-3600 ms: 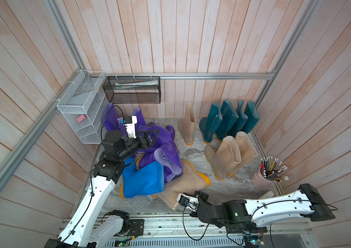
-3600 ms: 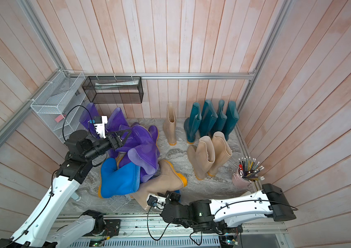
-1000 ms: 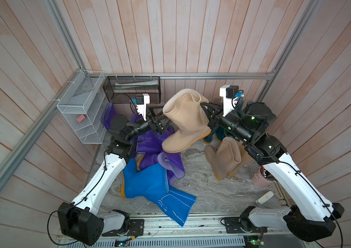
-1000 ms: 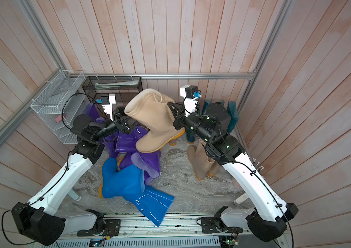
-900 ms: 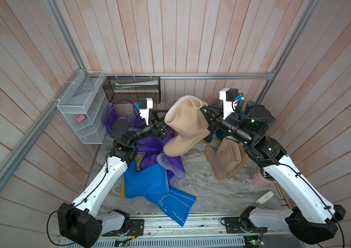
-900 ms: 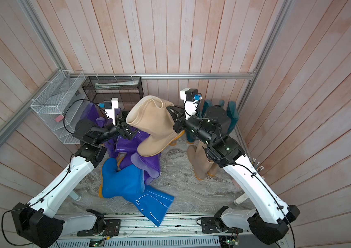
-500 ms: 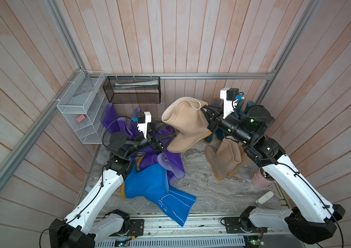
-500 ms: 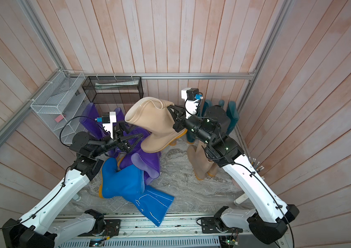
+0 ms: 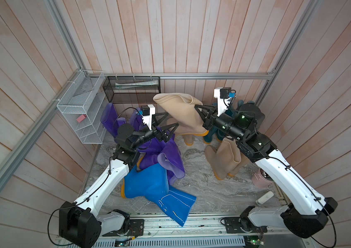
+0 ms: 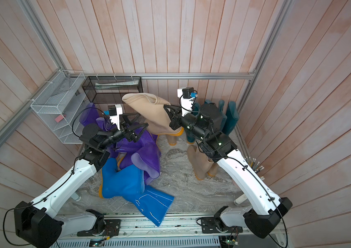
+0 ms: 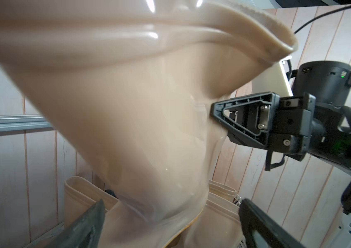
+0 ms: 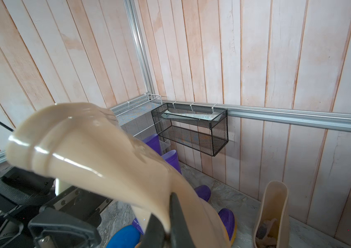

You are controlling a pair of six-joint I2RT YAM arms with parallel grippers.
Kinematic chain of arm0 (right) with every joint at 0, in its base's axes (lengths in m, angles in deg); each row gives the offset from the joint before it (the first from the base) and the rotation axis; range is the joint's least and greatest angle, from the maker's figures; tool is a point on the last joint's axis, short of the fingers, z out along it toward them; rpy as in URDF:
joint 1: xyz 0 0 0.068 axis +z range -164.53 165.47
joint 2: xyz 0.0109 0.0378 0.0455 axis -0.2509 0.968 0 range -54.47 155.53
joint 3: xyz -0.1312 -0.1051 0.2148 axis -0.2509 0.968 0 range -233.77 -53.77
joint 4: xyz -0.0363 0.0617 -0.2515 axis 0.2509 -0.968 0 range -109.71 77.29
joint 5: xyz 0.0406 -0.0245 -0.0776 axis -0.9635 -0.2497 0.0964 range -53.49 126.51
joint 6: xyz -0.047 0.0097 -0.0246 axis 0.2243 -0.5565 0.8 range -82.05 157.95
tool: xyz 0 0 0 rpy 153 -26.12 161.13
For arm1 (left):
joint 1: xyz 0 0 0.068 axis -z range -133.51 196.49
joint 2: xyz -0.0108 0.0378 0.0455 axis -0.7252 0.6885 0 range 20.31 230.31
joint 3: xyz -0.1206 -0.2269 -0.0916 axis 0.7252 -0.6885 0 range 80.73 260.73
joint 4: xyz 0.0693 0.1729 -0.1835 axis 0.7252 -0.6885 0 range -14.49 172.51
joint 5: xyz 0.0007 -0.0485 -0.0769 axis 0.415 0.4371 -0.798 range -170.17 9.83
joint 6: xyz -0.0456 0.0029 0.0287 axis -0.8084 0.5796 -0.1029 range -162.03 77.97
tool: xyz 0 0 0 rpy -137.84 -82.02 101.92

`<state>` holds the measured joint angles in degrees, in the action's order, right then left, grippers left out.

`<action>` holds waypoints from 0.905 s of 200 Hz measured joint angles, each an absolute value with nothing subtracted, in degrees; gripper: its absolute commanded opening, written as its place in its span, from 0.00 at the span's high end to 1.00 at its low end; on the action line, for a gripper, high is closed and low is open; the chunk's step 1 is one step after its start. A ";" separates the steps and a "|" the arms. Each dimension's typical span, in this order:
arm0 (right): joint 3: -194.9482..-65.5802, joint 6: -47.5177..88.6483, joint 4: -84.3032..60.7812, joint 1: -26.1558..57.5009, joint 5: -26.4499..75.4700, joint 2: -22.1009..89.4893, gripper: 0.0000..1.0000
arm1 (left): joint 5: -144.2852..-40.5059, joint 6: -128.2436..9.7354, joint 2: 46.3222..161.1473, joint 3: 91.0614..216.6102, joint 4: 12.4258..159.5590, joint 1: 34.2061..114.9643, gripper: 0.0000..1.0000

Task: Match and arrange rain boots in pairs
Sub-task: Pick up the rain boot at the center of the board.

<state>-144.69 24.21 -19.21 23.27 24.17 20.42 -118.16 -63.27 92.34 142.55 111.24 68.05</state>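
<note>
Right gripper (image 9: 199, 112): clenched on the rubber of the held beige boot (image 9: 181, 111), pinching a fold partway down the shaft. The boot hangs clear of the floor by the back wall.

Left gripper (image 9: 172, 119): released, jaws spread wide, just beside the shaft's lower side, over the purple boots (image 9: 159, 148). It carries nothing.

Long axis: tilted. The cuff points up and away from the right gripper, toward the black wire basket (image 9: 131, 90). The yellow sole points down toward the floor.

Key relation: the lone beige boot (image 9: 188, 140) stands almost directly under that sole, shaft mostly hidden. The beige pair (image 9: 224, 158) stands nearer the right arm.

Judgement: the right arm owns the placement. The shaft must swing upright, then come down beside the lone boot, not on it.
</note>
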 measured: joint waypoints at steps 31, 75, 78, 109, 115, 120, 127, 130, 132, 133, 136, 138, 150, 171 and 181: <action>-144.67 24.21 -19.19 23.14 23.47 19.88 1.00 | -115.17 -63.18 92.27 142.38 113.23 68.05 0.00; -144.29 23.05 -18.67 22.90 19.69 19.11 1.00 | -113.92 -63.90 92.58 141.35 117.49 68.05 0.00; -144.29 22.90 -18.62 22.83 19.45 19.11 1.00 | -114.21 -64.08 92.68 141.35 118.08 68.05 0.00; -143.09 20.08 -16.83 20.82 15.54 19.11 1.00 | -117.51 -68.47 96.01 141.37 125.67 68.05 0.19; -142.63 19.32 -16.26 20.15 14.62 19.11 1.00 | -118.49 -69.65 96.90 141.37 127.39 68.05 0.28; -142.17 18.53 -15.80 19.47 13.81 19.11 1.00 | -119.48 -70.50 97.80 141.46 128.99 68.05 0.38; -141.63 17.66 -15.28 18.64 12.78 19.15 1.00 | -120.59 -71.86 98.89 141.59 130.85 68.09 0.55; -141.41 16.91 -15.06 18.20 12.22 19.26 1.00 | -120.94 -73.06 99.44 141.66 131.61 68.09 0.61; -141.32 16.76 -14.97 18.03 12.02 19.29 1.00 | -121.18 -73.21 99.72 141.68 132.05 68.14 0.64; -141.23 16.65 -14.86 17.87 11.84 19.31 1.00 | -121.42 -73.52 99.90 141.70 132.36 68.18 0.66; -141.08 16.17 -14.58 17.52 11.34 19.44 1.00 | -121.81 -74.20 100.36 141.72 133.01 68.20 0.72; -140.97 15.75 -14.38 17.28 10.99 19.53 1.00 | -122.03 -74.61 100.64 141.72 133.43 68.20 0.76; -140.64 13.98 -13.07 16.15 9.05 20.09 1.00 | -123.30 -76.29 102.00 141.79 135.09 68.18 0.89; -140.05 11.34 -10.56 14.86 6.01 21.17 1.00 | -124.28 -76.97 102.70 142.07 135.61 68.18 1.00; -139.88 10.38 -9.60 14.44 4.70 21.47 1.00 | -124.77 -77.50 102.70 142.20 135.70 67.85 1.00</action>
